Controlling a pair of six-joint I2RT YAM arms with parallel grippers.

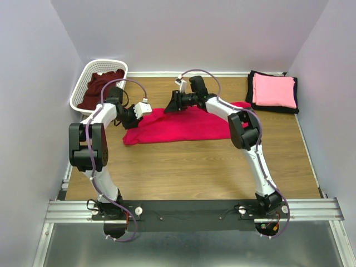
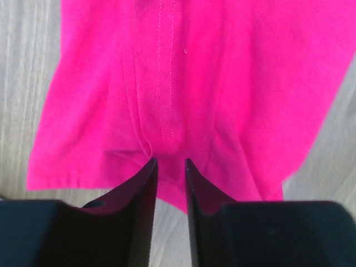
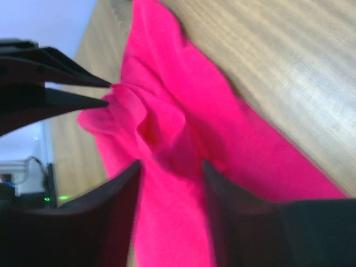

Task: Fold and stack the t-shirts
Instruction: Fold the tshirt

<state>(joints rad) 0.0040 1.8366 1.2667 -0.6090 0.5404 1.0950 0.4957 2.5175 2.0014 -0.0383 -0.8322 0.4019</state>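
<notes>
The crimson-red t-shirt (image 1: pixel 183 127) lies spread and partly bunched across the middle of the table. At its near-left top edge my left gripper (image 1: pixel 149 113) has its tips at the hem (image 2: pixel 167 133); the jaws stand a narrow way apart, open (image 2: pixel 169 161). My right gripper (image 1: pixel 167 107) faces it from the right, open (image 3: pixel 171 164) over a raised fold of the red cloth (image 3: pixel 156 119). In the right wrist view the left gripper's fingertips (image 3: pixel 103 83) show just at that fold. A folded pink t-shirt (image 1: pixel 273 90) rests on the black t-shirt (image 1: pixel 250 84) at the back right.
A white lattice basket (image 1: pixel 81 89) stands at the back left with the dark maroon t-shirt (image 1: pixel 101 88) in it. Lilac walls close the table on three sides. Bare wood (image 1: pixel 183 172) lies between the red shirt and the arm bases.
</notes>
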